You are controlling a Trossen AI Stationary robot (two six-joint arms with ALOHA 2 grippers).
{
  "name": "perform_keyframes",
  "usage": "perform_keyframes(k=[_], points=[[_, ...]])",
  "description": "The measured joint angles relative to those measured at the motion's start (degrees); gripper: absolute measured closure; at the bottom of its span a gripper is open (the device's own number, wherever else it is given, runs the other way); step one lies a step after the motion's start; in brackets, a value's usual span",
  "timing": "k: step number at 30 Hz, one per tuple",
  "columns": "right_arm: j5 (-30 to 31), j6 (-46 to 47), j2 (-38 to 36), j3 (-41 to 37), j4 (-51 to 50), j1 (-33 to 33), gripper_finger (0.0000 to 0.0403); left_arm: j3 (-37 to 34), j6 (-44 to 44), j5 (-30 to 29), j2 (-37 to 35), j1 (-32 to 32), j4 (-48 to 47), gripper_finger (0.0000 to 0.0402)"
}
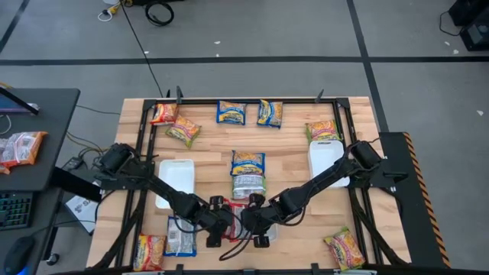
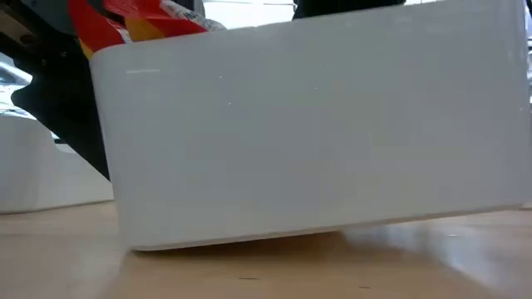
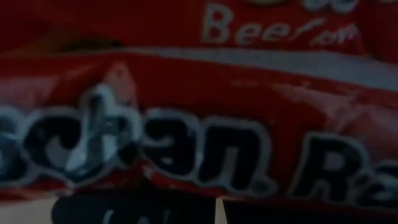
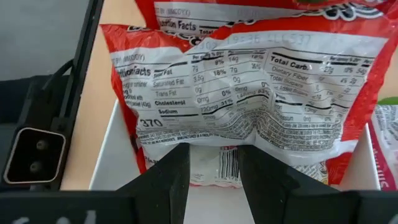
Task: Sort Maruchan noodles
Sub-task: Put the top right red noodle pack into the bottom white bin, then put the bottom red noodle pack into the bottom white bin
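Nearest, at the bench's front edge, a white tray holds red Maruchan beef ramen packets. Over it, the right pincer stands part-open beside a packet showing its nutrition label; the left pincer is closed just beside. Beyond the tray lie a silver packet and a yellow packet.

The wooden table stands on a grey floor crossed by dark tape lines. A black cable runs over the floor toward the table. At the left is a dark desk with a keyboard.
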Motion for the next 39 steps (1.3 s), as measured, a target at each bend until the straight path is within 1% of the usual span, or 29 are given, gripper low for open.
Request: perform_keyframes(k=[6, 9, 12, 14, 16, 19, 21, 23, 24, 27, 28, 30, 32, 33, 35, 39], points=[[0.0, 0.0, -0.1, 0.0, -2.0, -0.3, 0.0261, 0.0, -0.4, -0.7, -0.3, -0.7, -0.8, 0.0386], [-1.7, 0.3, -0.1, 0.0, -2.3, -0.9, 0.0261, 0.3, -0.4, -0.9, -0.8, -0.6, -2.7, 0.0386], [-3.2, 1.3, -0.3, 0.0, -2.9, -1.7, 0.0261, 1.5, -0.9, -0.7, -2.0, -0.6, -7.1, 0.0386], [-3.8, 1.4, -0.3, 0.0, -4.2, -2.3, 0.0261, 2.7, -1.5, -0.3, -2.8, -0.6, -11.9, 0.0386], [-3.8, 1.3, -0.3, 0.0, -5.8, -2.9, 0.0261, 4.5, -2.2, 0.7, -3.6, -0.6, -18.8, 0.0386], [-3.8, 1.1, -0.6, 0.0, -7.9, -3.9, 0.0261, 8.7, -4.5, 2.5, -5.1, -0.6, -31.6, 0.0386], [-3.3, 0.3, -1.4, 0.0, -9.6, -4.5, 0.0261, 11.9, -6.5, 4.8, -5.9, -0.5, -39.8, 0.0386], [-0.3, -0.8, -3.2, 0.0, -11.3, -4.7, 0.0261, 15.0, -9.6, 8.1, -6.7, -0.4, -48.2, 0.0386], [2.2, -1.5, -4.5, 0.0, -12.5, -4.7, 0.0261, 16.4, -11.4, 10.1, -7.1, -0.4, -50.5, 0.0386], [11.9, -3.0, -8.3, 0.1, -15.3, -4.6, 0.0261, 19.9, -17.1, 15.9, -8.2, -0.9, -57.0, 0.0386], [15.5, -3.6, -9.5, 0.1, -16.3, -4.5, 0.0261, 20.8, -19.3, 17.5, -8.3, -1.1, -58.5, 0.0386], [21.9, -4.0, -11.6, 0.1, -17.5, -4.3, 0.0261, 22.5, -24.2, 18.6, -8.3, -2.3, -60.0, 0.0386], [26.1, -3.7, -13.5, 0.1, -19.0, -4.0, 0.0261, 23.6, -29.2, 20.2, -8.5, -3.7, -61.2, 0.0385], [27.3, -3.6, -14.2, 0.1, -19.8, -3.9, 0.0261, 23.8, -31.3, 21.9, -8.6, -4.5, -61.5, 0.0384], [27.6, -3.8, -15.4, 0.1, -21.3, -3.4, 0.026, 23.9, -35.9, 24.5, -8.5, -6.5, -61.6, 0.0375], [27.9, -6.2, -17.6, 0.1, -22.2, -1.9, 0.026, 23.9, -45.0, 27.1, -8.5, -11.9, -64.5, 0.0336]])
